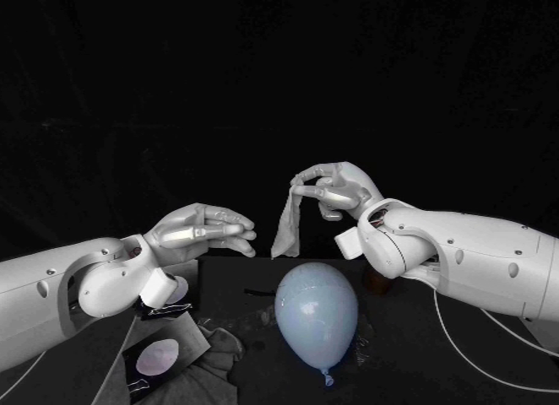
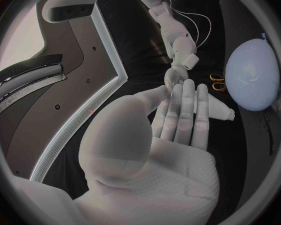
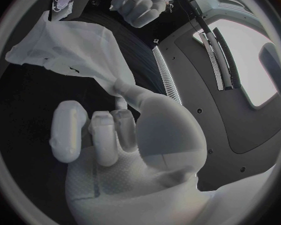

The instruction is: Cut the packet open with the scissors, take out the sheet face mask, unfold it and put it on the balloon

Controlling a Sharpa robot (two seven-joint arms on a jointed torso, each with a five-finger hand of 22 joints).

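My right hand (image 1: 334,190) is raised above the table and pinches the top of the white sheet mask (image 1: 285,224), which hangs down folded and narrow. In the right wrist view the mask (image 3: 72,50) spreads out from the pinching fingers (image 3: 118,122). The pale blue balloon (image 1: 316,316) lies on the table below the mask, knot toward me. My left hand (image 1: 201,229) hovers just left of the mask, fingers stretched toward it, holding nothing. Past the left hand's fingers (image 2: 181,115) show the mask (image 2: 215,107), the balloon (image 2: 253,75) and the yellow-handled scissors (image 2: 217,82).
The packet (image 1: 158,359) with an oval picture lies at the front left of the table, held by black binder clips (image 1: 170,308). A crumpled grey piece (image 1: 219,350) lies beside it. A cable (image 1: 474,346) trails under my right arm.
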